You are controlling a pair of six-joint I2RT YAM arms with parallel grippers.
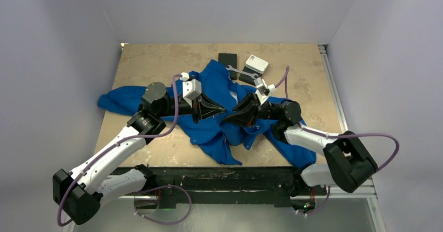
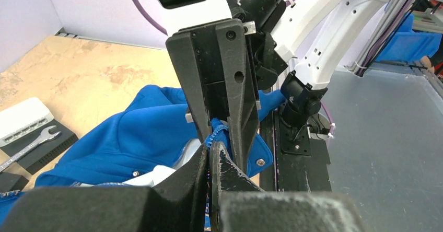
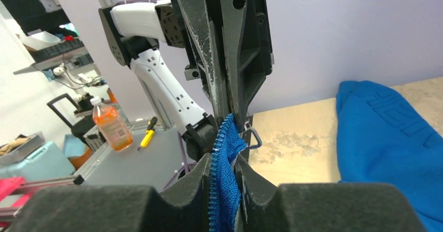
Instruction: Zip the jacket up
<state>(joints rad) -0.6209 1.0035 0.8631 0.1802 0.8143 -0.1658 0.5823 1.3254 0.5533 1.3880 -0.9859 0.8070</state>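
The royal-blue jacket (image 1: 209, 132) lies crumpled across the middle of the table, one sleeve stretched to the left. Both grippers meet nose to nose above its front. My left gripper (image 1: 221, 109) is shut, and a blue toothed zipper edge (image 2: 218, 131) comes out at its tips. My right gripper (image 1: 231, 118) is part open around a strip of the same blue zipper tape (image 3: 225, 153), which runs up between its fingers to the left gripper's fingertips (image 3: 230, 109). A small silvery pull ring (image 3: 254, 137) hangs there. White lining (image 2: 156, 175) shows below.
A silver wrench (image 1: 244, 73), a white box (image 1: 257, 64) and a black pad (image 1: 228, 60) lie at the back of the table, just behind the jacket. The wooden tabletop (image 1: 151, 59) ends at a metal rail on the right (image 1: 334, 96).
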